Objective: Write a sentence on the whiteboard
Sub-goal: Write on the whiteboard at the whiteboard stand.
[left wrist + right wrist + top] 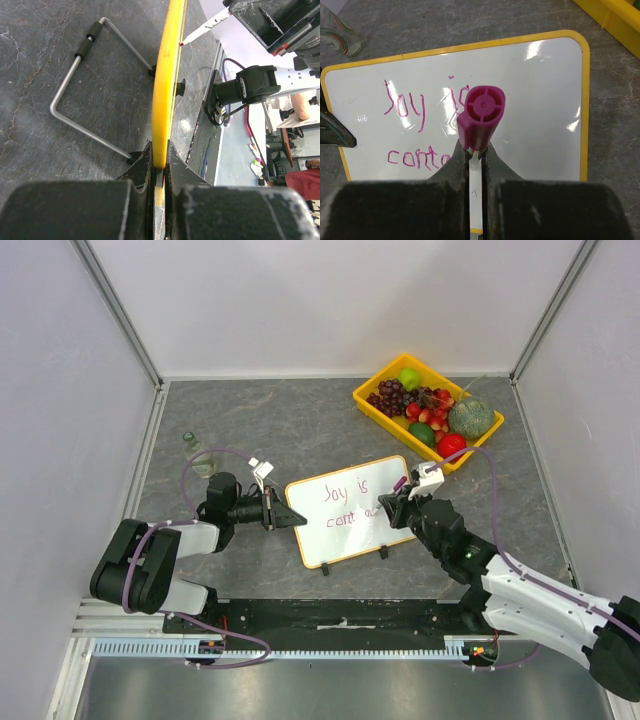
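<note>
The whiteboard (345,530) stands tilted on the grey table between the arms. Pink writing, the sentence (347,502), reads "Joy is" above "conta" (415,157). My left gripper (290,518) is shut on the board's left edge; in the left wrist view the yellow rim (167,75) runs edge-on out of the gripper (160,160). My right gripper (400,502) is shut on a magenta marker (481,112), seen end-on over the board (540,100). The marker's tip (200,34) touches the board face. The letters behind the marker are hidden.
A yellow tray (400,430) of fruit sits at the back right, close behind the right gripper. A small glass bottle (195,452) stands at the left, behind the left arm. The board's wire stand (75,100) props it from behind.
</note>
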`<state>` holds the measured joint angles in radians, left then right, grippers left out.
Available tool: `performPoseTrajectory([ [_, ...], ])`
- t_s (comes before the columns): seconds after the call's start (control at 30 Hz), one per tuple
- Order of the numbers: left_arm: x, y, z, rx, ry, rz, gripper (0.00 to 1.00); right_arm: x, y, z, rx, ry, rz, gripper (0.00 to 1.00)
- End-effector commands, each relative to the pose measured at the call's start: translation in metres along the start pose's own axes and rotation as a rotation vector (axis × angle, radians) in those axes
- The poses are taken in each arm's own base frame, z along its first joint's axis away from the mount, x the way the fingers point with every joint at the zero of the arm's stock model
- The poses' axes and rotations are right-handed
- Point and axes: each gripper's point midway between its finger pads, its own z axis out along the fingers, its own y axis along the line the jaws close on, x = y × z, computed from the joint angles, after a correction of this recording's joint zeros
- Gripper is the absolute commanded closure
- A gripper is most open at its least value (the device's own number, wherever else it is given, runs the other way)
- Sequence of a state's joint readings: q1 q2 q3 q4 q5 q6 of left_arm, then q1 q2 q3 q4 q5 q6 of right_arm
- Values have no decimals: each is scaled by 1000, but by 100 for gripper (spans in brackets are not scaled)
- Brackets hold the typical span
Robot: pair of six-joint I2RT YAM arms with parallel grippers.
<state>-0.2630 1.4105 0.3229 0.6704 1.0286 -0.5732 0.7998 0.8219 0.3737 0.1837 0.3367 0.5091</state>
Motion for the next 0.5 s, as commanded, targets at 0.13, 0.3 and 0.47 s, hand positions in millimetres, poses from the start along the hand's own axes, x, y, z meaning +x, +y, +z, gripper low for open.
performPoseTrajectory([
  [0.13, -3, 11, 2, -48, -13, -7, 98, 20, -8, -6, 4, 57, -10, 100],
  [0.3, -3, 12, 2, -50, -14, -7, 98, 26, -6, -7, -14, 74, -3, 100],
  [0.47, -3, 12, 2, -49, -12, -10, 98, 27, 0, -6, -41, 72, 19, 100],
])
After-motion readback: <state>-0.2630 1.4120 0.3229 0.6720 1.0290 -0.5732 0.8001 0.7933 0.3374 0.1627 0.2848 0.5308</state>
